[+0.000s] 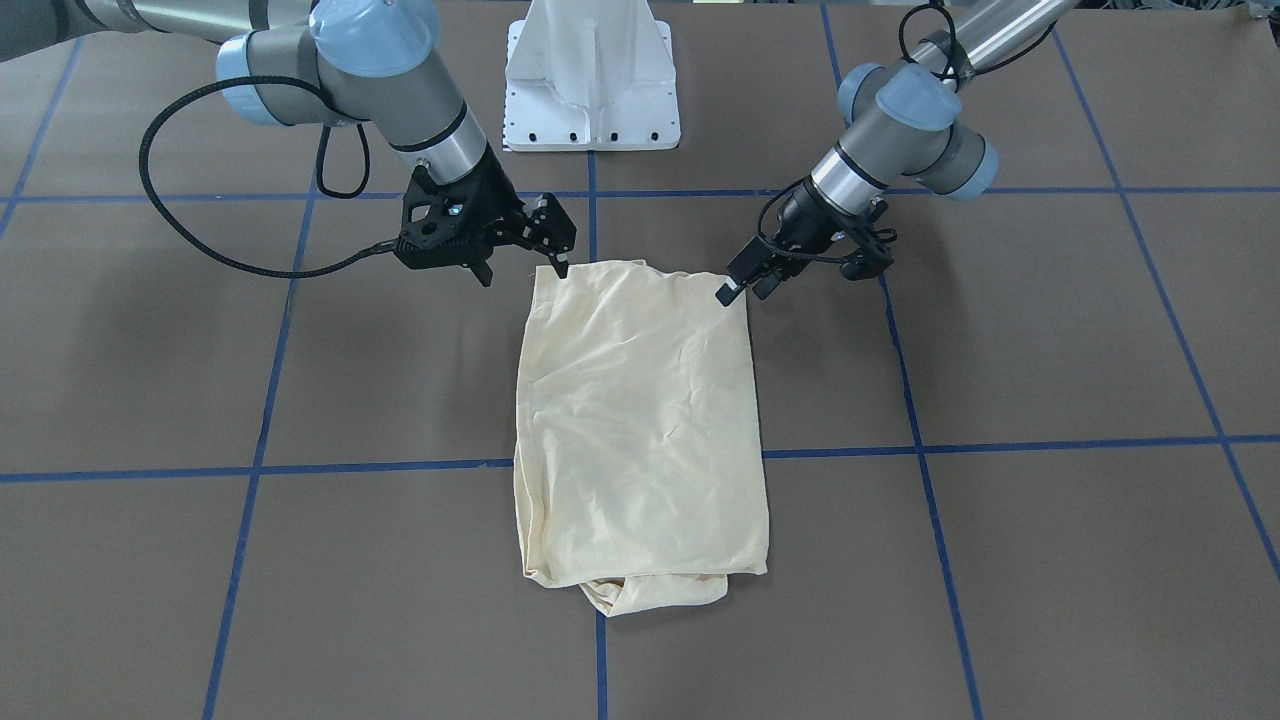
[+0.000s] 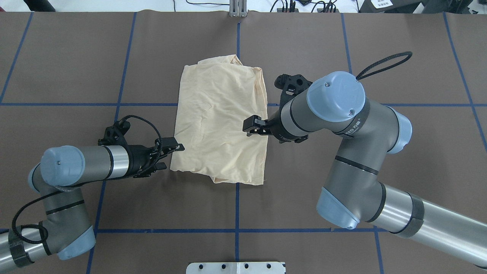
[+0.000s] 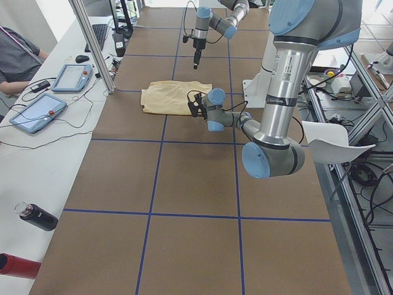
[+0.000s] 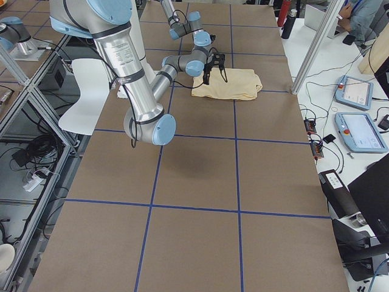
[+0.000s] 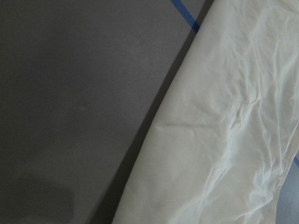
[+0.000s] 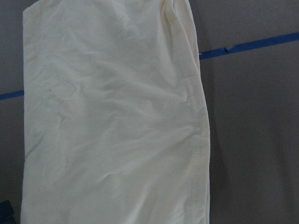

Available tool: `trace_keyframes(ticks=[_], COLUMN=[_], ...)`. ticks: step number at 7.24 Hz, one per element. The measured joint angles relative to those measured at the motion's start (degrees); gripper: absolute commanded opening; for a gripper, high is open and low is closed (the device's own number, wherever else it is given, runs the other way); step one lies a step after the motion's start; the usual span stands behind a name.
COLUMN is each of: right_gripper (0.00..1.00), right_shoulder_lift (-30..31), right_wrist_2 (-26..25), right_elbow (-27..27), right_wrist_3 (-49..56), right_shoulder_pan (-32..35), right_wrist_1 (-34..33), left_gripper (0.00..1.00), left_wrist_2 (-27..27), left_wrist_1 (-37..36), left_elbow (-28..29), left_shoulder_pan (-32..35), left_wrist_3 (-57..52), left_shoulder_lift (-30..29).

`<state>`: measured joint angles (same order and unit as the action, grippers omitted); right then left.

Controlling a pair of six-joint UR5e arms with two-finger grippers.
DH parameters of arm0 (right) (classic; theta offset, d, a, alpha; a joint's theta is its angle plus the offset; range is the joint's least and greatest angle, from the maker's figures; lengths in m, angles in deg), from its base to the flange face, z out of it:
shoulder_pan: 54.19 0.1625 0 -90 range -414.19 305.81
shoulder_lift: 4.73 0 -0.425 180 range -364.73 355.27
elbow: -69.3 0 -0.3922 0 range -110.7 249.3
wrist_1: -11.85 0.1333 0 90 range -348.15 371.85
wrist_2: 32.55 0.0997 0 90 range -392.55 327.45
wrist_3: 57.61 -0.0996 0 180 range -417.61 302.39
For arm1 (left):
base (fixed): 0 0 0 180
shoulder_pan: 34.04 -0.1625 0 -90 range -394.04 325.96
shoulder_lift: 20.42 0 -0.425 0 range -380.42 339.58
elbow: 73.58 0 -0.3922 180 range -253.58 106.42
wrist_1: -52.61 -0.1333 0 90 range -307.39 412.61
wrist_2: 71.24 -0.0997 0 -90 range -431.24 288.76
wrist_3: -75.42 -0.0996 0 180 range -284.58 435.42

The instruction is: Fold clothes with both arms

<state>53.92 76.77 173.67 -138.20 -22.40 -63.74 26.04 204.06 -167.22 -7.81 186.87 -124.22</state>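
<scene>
The cream T-shirt (image 1: 640, 420) lies folded into a tall rectangle on the brown table, plain side up; no print shows. It also shows in the overhead view (image 2: 220, 121) and fills part of both wrist views (image 5: 224, 140) (image 6: 117, 121). My left gripper (image 1: 746, 288) (image 2: 170, 155) is open and empty, low at the shirt's near corner on my left. My right gripper (image 1: 522, 262) (image 2: 252, 128) is open and empty, well above the shirt's near edge on my right. Neither holds cloth. Only a tip of my left gripper shows in the right wrist view.
The white pedestal base (image 1: 592, 80) stands at my side of the table. Blue tape lines (image 1: 380, 466) cross the brown tabletop. An operators' bench with tablets (image 3: 37, 110), a metal post (image 3: 92, 43) and bottles (image 3: 37, 216) runs along the far side.
</scene>
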Motion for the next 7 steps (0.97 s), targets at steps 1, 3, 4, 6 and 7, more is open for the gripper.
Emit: trace_keyframes(ticks=[1,3,4,6,7], right_gripper=[1.0,1.0,1.0,1.0,1.0], right_shoulder_lift=[0.03,0.06,0.06,0.05,0.03], right_wrist_2=[-0.02,0.01,0.0,0.02,0.07], right_elbow=[0.02,0.05,0.05,0.08,0.11], right_wrist_3=[-0.01,-0.01,-0.01,-0.36,-0.86], right_shoulder_pan=[-0.01,0.02,0.03,0.01,-0.02], right_wrist_1=[0.0,-0.02,-0.04,-0.05,-0.02], left_gripper=[0.9,0.81,0.74,0.46,0.37], left_wrist_2=[-0.04,-0.12,-0.14,-0.15,-0.14], left_wrist_1=[-1.3,-2.42,-2.57,-3.01,-3.21], left_elbow=[0.01,0.01,-0.05,-0.24,-0.34], left_shoulder_pan=[-0.24,-1.01,-1.47,-2.03,-2.1], left_wrist_3=[0.0,0.0,0.0,-0.05,-0.1], left_shoulder_lift=[-0.37,-0.89,-0.93,-0.96,-0.99])
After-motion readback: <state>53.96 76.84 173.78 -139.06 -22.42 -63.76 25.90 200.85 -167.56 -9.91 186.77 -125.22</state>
